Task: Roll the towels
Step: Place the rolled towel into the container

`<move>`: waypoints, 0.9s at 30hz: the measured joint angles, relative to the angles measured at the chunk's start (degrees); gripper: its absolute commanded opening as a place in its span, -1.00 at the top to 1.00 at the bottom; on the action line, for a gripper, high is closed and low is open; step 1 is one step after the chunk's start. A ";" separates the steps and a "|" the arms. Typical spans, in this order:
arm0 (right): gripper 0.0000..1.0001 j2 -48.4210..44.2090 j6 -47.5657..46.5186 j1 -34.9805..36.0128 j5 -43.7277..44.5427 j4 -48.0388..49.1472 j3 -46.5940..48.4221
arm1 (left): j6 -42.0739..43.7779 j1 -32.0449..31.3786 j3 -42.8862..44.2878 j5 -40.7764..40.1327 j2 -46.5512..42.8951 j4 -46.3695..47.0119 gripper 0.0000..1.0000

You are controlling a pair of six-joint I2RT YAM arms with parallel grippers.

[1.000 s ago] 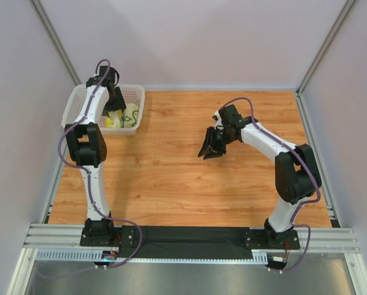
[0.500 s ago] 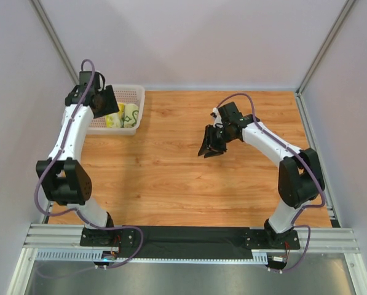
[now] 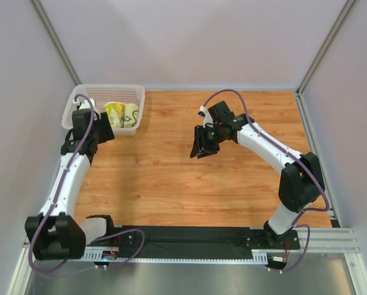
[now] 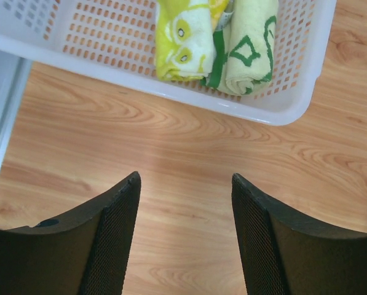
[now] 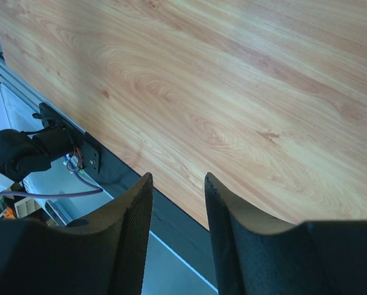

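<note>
Two rolled towels lie side by side in the white mesh basket (image 3: 74, 106) at the table's far left: a lime-yellow towel (image 3: 114, 114) and a cream towel with green lines (image 3: 131, 115). The left wrist view shows the same yellow roll (image 4: 182, 40) and cream roll (image 4: 251, 49) behind the basket wall (image 4: 263, 114). My left gripper (image 3: 104, 131) hangs just in front of the basket, over bare wood. It is open (image 4: 185, 178) with nothing between its fingers. My right gripper (image 3: 201, 149) hovers over the table's middle, open and empty (image 5: 178, 178).
The wooden table (image 3: 189, 184) is boxed in by pale walls and corner posts. A black base plate (image 3: 189, 241) and aluminium rails run along the near edge. The right wrist view looks toward that edge and the left arm's base (image 5: 23, 153).
My left arm has drawn back out of the basket and swung down to the left, leaving the rolled towels inside. My right gripper has shifted a little left, jaws slightly wider.
</note>
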 measured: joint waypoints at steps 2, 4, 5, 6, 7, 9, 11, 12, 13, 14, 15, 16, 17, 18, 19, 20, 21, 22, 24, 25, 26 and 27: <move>0.11 -0.46 -0.48 0.15 0.13 -0.31 0.00 | 0.79 0.00 -4.98 -1.44 -5.25 3.30 -0.32; 0.05 -1.11 -1.20 0.15 0.33 -0.57 0.00 | 0.72 0.00 -7.02 -3.06 -7.91 4.94 -0.30; 0.03 -1.44 -1.46 0.15 0.35 -0.66 0.00 | 0.57 0.00 -7.50 -3.72 -8.24 6.16 -0.30; 0.00 -1.81 -1.75 0.15 0.39 -0.79 0.00 | 0.48 0.00 -8.09 -4.15 -8.31 7.52 -0.30; -0.01 -2.16 -1.95 0.15 0.39 -0.90 0.00 | 0.39 0.00 -9.49 -4.70 -8.55 9.81 -0.29; -0.06 -2.99 -2.51 0.15 0.48 -1.16 0.00 | 0.44 0.00 -12.90 -5.40 -9.29 12.87 -0.29; -0.07 -3.76 -2.78 0.15 0.52 -1.38 0.00 | 0.46 0.00 -15.41 -6.69 -9.60 14.29 -0.31; -0.09 -4.11 -2.80 0.15 0.57 -1.42 0.00 | 0.46 0.00 -16.41 -7.34 -9.53 14.93 -0.32; -0.11 -4.39 -2.82 0.15 0.57 -1.42 0.00 | 0.48 0.07 -17.25 -7.69 -9.44 15.63 -0.33; -0.12 -4.74 -2.89 0.15 0.61 -1.42 -0.02 | 0.44 0.17 -17.86 -7.67 -9.35 16.52 -0.34; -0.15 -5.11 -2.93 0.15 0.74 -1.40 -0.13 | 0.17 0.39 -18.25 -7.52 -9.14 17.42 -0.34; -0.16 -5.57 -2.95 0.15 0.81 -1.38 -0.26 | -0.59 0.90 -18.38 -6.64 -8.76 18.32 -0.33; -0.17 -6.12 -2.97 0.15 0.85 -1.36 -0.46 | -1.42 1.66 -18.38 -5.86 -8.26 19.41 -0.31; -0.18 -6.69 -2.99 0.15 0.87 -1.49 -0.57 | -2.78 2.80 -18.38 -4.66 -7.67 20.61 -0.29; -0.18 -7.28 -3.06 0.15 0.90 -1.44 -0.70 | -3.87 3.72 -18.38 -3.78 -7.15 21.68 -0.23; -0.20 -7.91 -3.17 0.15 0.92 -1.31 -0.92 | -5.18 4.81 -18.38 -2.71 -6.47 22.95 -0.21; -0.24 -8.59 -3.32 0.15 0.92 -1.33 -1.22 | -6.14 5.75 -18.38 -1.73 -5.86 24.04 -0.18; -0.25 -9.20 -3.45 0.15 0.90 -1.33 -1.49 | -6.88 6.40 -18.18 -1.07 -5.22 24.70 -0.17; -0.32 -10.19 -3.76 0.17 0.92 -1.25 -2.01 | -8.17 6.88 -17.31 -0.26 -3.87 25.81 -0.17; -0.37 -10.60 -3.89 0.22 0.90 -1.25 -2.27 | -9.14 7.13 -16.46 -0.02 -2.93 26.12 -0.18; -0.46 -10.99 -3.98 0.24 0.92 -1.29 -2.47 | -10.23 7.21 -15.52 0.35 -1.92 26.95 -0.18; -0.49 -11.34 -4.00 0.26 0.90 -1.18 -2.64 | -11.54 7.37 -14.80 0.50 -1.05 28.39 -0.18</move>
